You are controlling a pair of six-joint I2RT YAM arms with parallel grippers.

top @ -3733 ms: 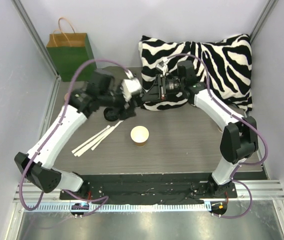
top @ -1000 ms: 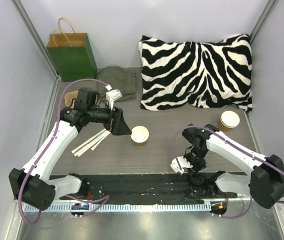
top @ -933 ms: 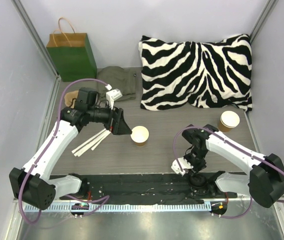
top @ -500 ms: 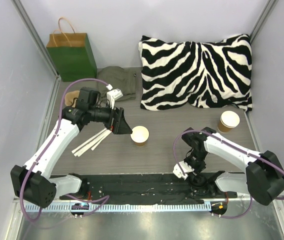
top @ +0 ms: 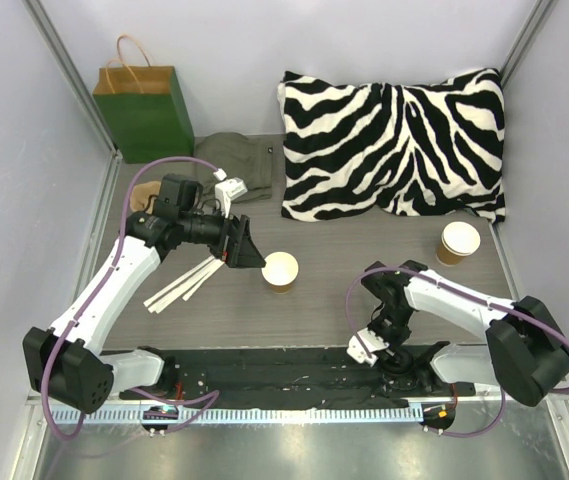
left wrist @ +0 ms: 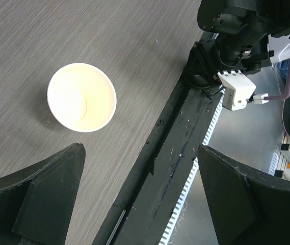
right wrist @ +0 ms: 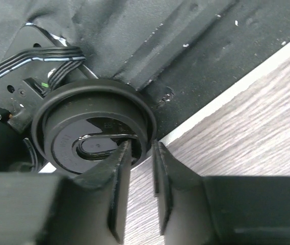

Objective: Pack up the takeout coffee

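At near edge of table [top: 344, 290], right gripper [right wrist: 138, 148] pinches rim of black lid [right wrist: 68, 120], fingers nearly closed. Wide open and empty, left gripper [left wrist: 139, 153] hovers beside lidless cup [left wrist: 82, 97].

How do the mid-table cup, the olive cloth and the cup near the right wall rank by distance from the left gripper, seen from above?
From the left gripper, in the top view:
1. the mid-table cup, just to the right of its fingertips.
2. the olive cloth, behind it towards the back wall.
3. the right-wall cup, far across the table.
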